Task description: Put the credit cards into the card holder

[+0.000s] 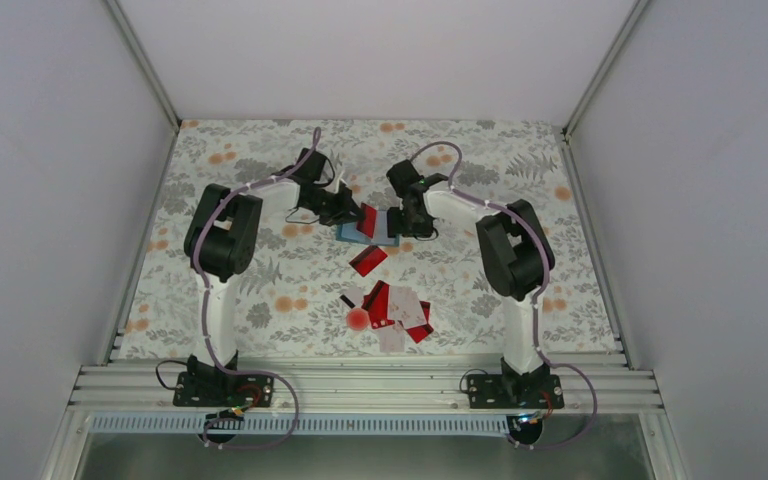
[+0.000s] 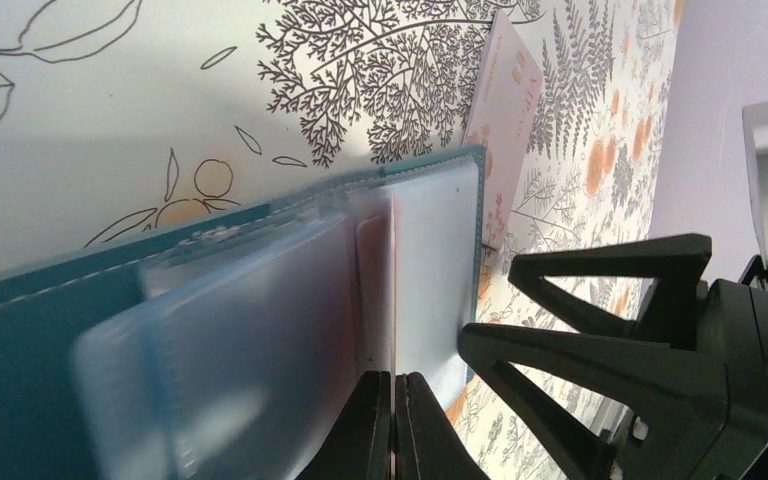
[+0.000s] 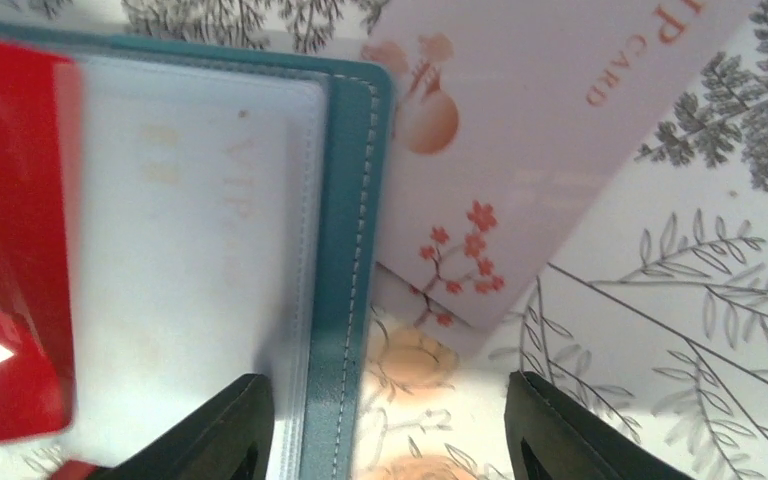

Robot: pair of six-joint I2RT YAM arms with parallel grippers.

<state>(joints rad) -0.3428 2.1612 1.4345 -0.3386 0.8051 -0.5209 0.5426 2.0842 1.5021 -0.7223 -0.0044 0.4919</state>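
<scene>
The teal card holder [image 1: 358, 236] lies open on the floral table, its clear plastic sleeves [image 2: 430, 260] facing up. My left gripper [image 1: 352, 211] is shut on a red credit card [image 1: 368, 220], which stands edge-on at the sleeves [image 2: 392, 378]. In the right wrist view this red card [image 3: 10, 250] covers the holder's left part. My right gripper [image 1: 401, 222] is open and straddles the holder's stitched edge [image 3: 350, 200], one finger [image 3: 245, 420] over a sleeve, the other over the table. A pale pink card [image 3: 540, 150] lies partly under that edge.
Another red card [image 1: 367, 260] lies just in front of the holder. Nearer the arm bases sits a loose pile of red and white cards [image 1: 400, 310], with a small round red blob [image 1: 358, 318] beside it. Grey walls close in the table on three sides.
</scene>
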